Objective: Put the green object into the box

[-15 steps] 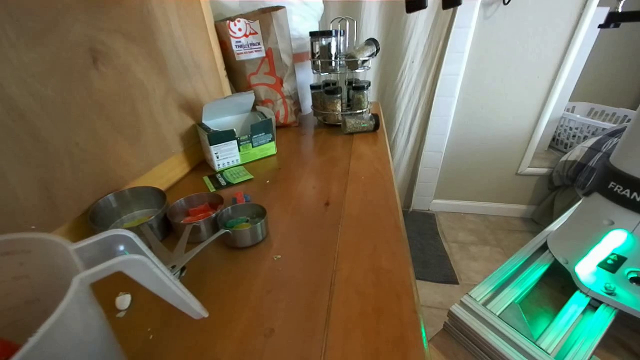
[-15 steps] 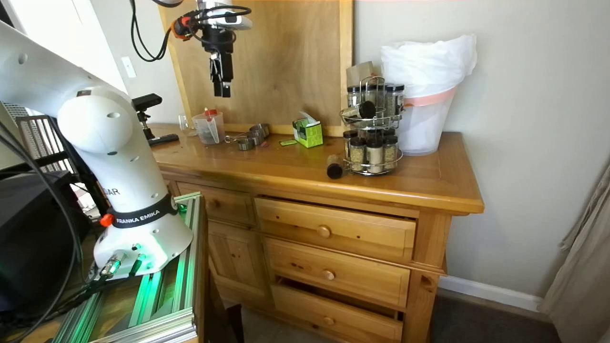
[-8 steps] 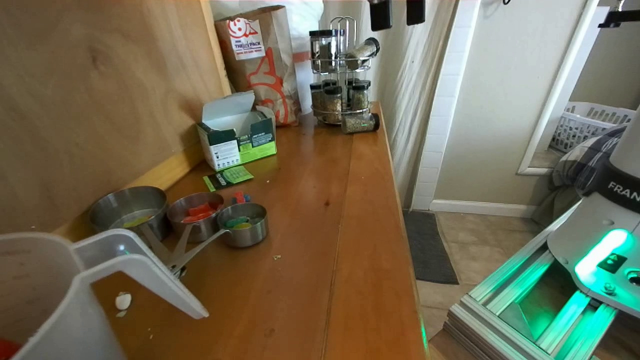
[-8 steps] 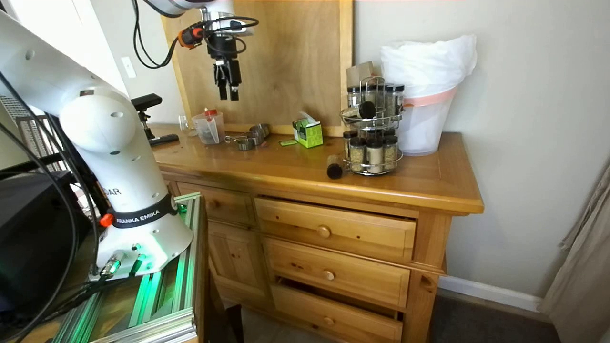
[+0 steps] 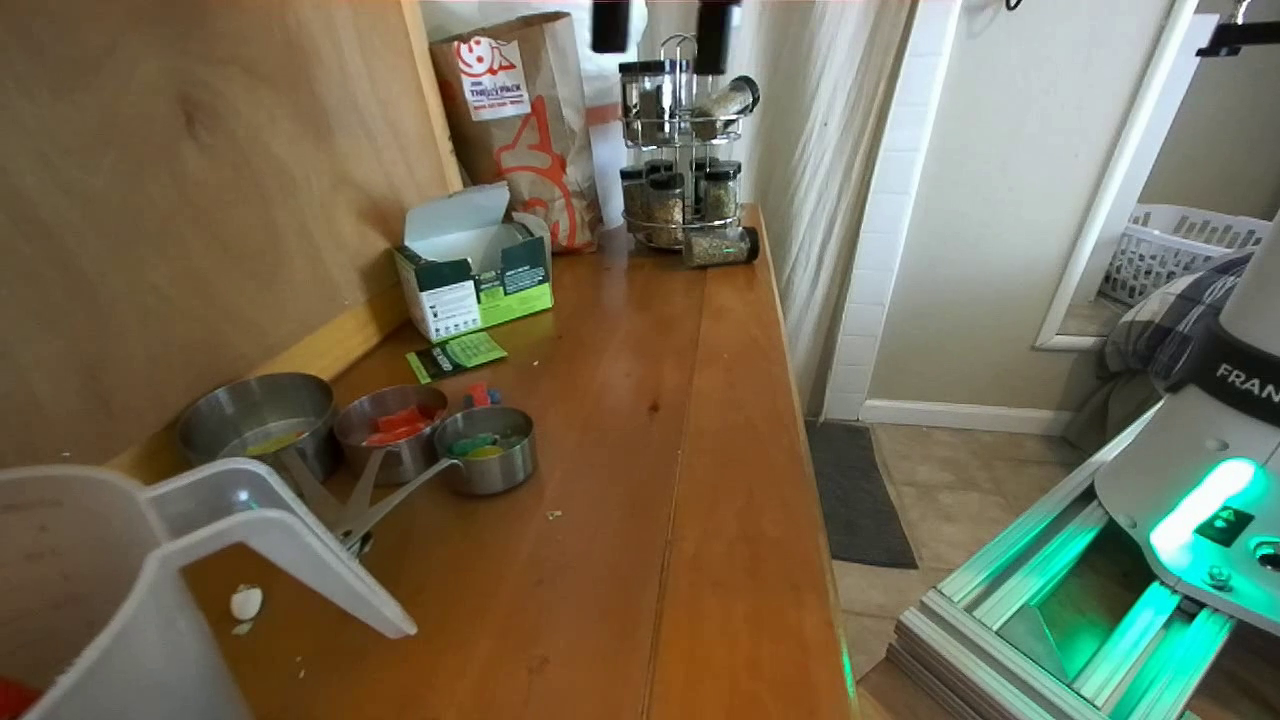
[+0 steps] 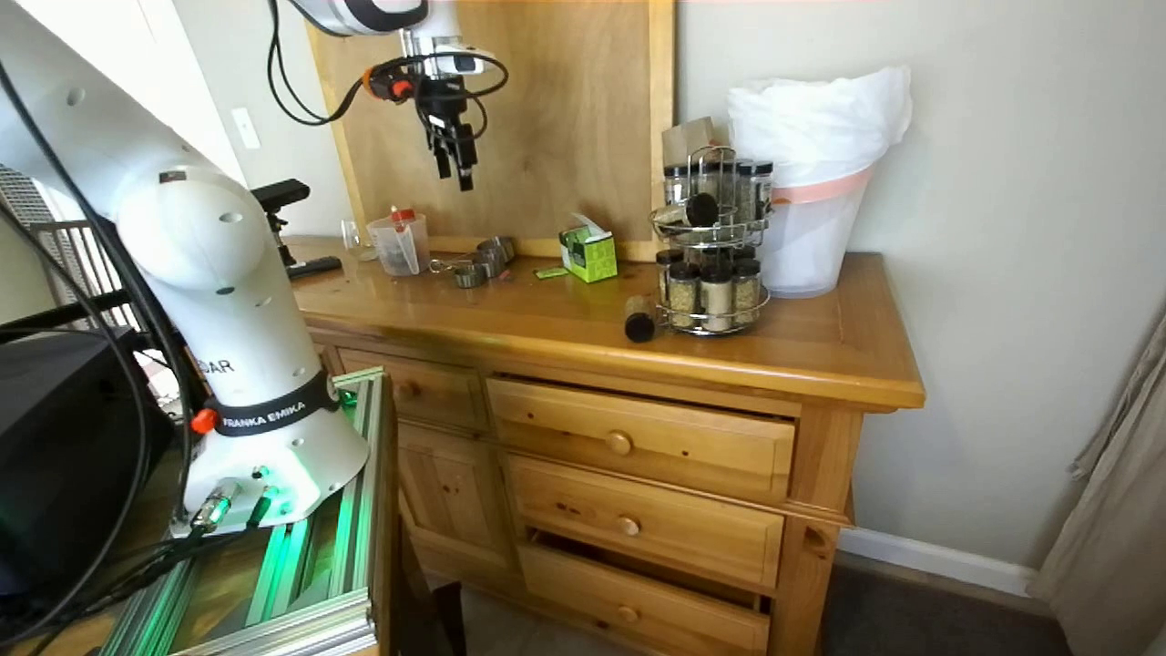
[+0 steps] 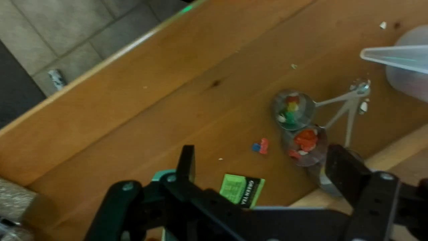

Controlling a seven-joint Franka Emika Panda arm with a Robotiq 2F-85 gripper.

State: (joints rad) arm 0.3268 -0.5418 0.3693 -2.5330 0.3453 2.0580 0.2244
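A flat green tea packet [image 5: 457, 357] lies on the wooden counter. It also shows in an exterior view [image 6: 551, 272] and in the wrist view [image 7: 234, 188], between my fingers and partly covered by the gripper's base. The box, a small green and white carton [image 5: 475, 285] with its white flap up, stands open-topped right beside the packet, near the wood panel; it also shows in an exterior view [image 6: 590, 253]. In the wrist view it is mostly hidden behind the gripper. My gripper [image 7: 261, 154] is open and empty, its fingers wide apart, high above the counter in both exterior views [image 5: 662, 30] [image 6: 455, 178].
Metal measuring cups [image 5: 500, 470] with colored candies stand close to the packet; a red and blue candy [image 7: 263, 146] lies beside them. A plastic pitcher [image 5: 90, 600], a brown paper bag [image 5: 520, 140] and a spice rack [image 6: 715, 241] with a fallen jar [image 6: 640, 321] also stand around.
The gripper has moved across above the counter, leftward in an exterior view and rightward in an exterior view, remaining high. The packet and box have not moved.
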